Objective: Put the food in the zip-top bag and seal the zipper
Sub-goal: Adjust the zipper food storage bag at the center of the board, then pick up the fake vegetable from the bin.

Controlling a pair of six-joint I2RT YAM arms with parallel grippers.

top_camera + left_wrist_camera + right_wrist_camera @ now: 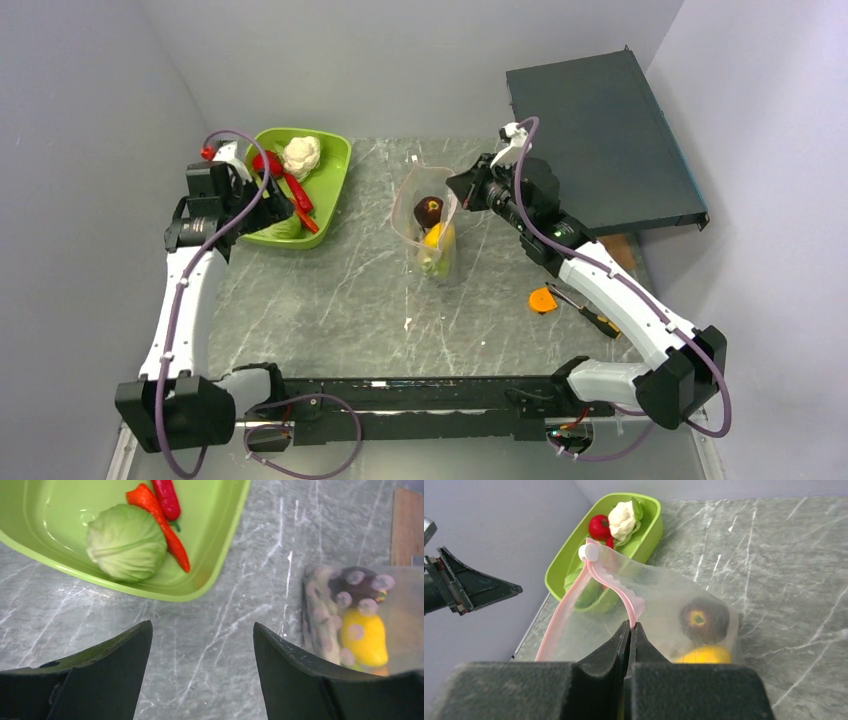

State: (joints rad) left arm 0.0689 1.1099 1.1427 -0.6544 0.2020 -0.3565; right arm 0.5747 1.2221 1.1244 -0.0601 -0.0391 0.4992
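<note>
Your right claw [630, 627] is pinched tight on the zipper [621, 587], gripping the pink strip at the near side of the mouth and holding the zip-top bag [432, 225] up in the middle of the worktop [350, 290]. The mouth gapes wide, facing upward. Inside the bag you've got a dark purple fruit [703, 620] with a yellow piece [704, 655] just below it, the two touching. Over on the other side, your left claw [202, 630] stands wide with nothing between its fingers, hanging above bare worktop just beside the tray's near edge. In the tray lie a cabbage [126, 542], a red chilli [166, 497] and an orange-red pepper [160, 525] against it, and further back a tomato [599, 526] beside a cauliflower [622, 517]
</note>
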